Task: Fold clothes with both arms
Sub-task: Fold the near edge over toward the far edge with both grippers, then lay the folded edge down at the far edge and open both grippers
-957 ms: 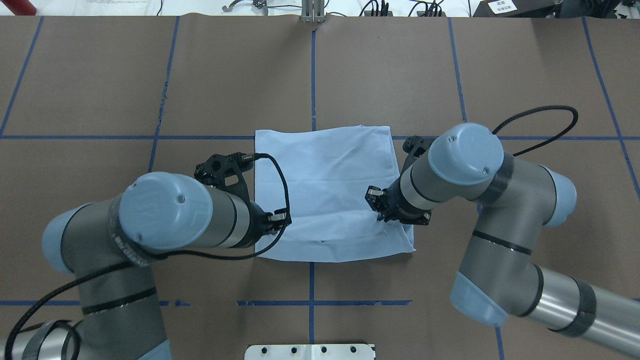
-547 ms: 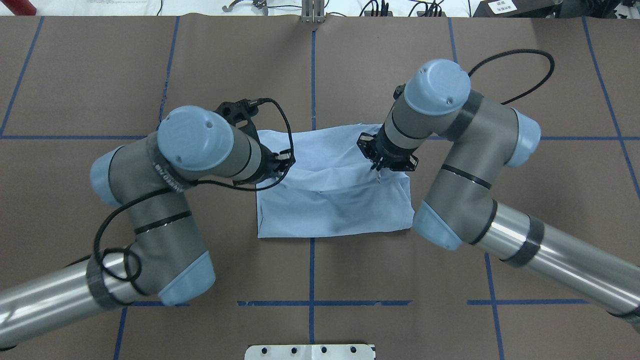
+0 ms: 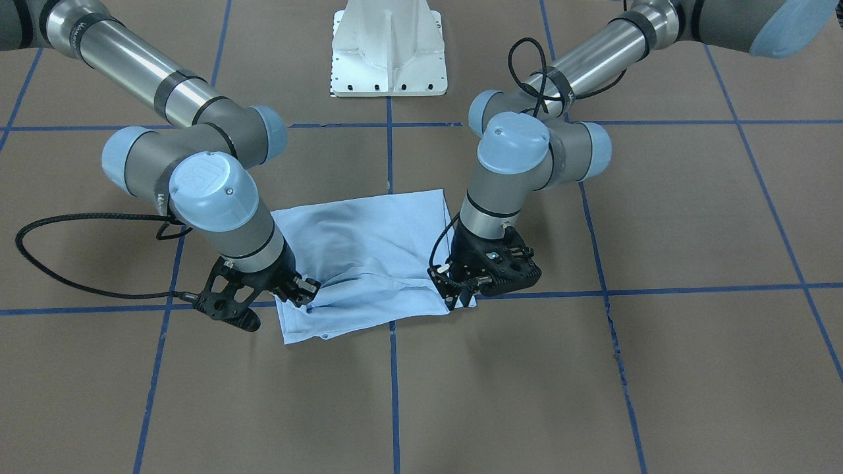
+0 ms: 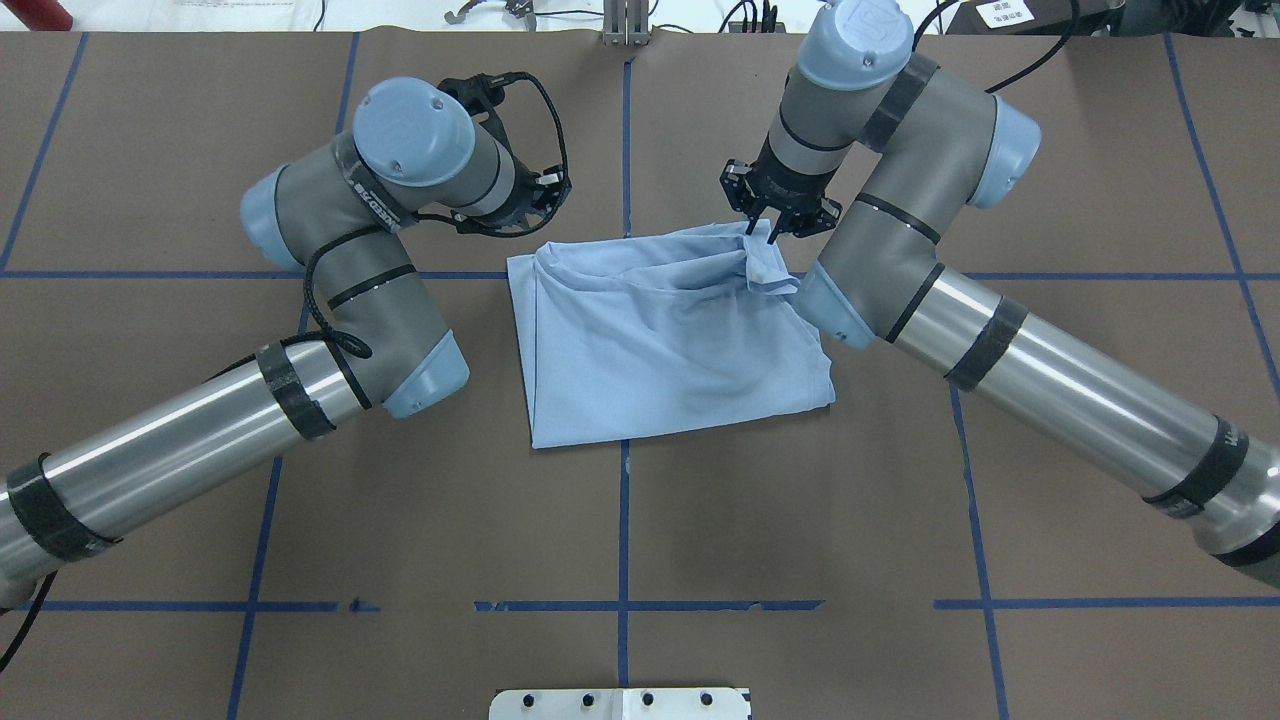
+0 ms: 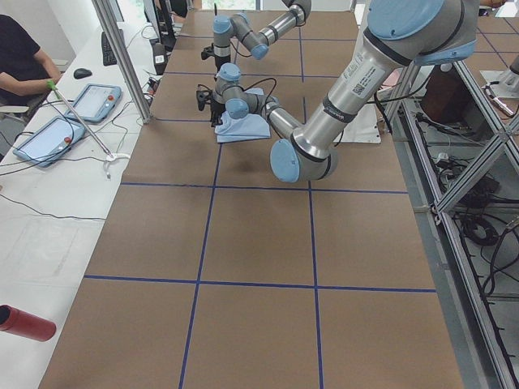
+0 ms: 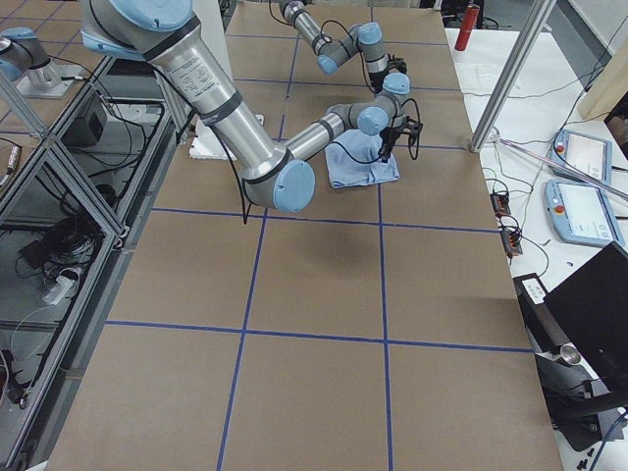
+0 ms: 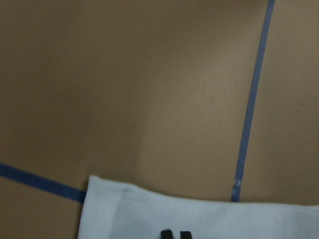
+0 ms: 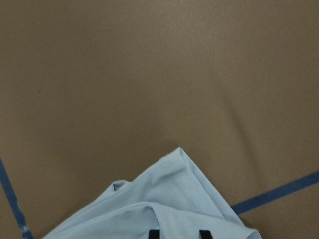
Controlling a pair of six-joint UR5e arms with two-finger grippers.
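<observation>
Even bright overhead light, soft shadows; both wrist views dim and blurry

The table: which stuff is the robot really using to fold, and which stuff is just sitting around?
For the job:
light blue cloth
left gripper
right gripper

Just lying about:
white pedestal base
red cylinder on the side bench
tablets on the side bench
</observation>
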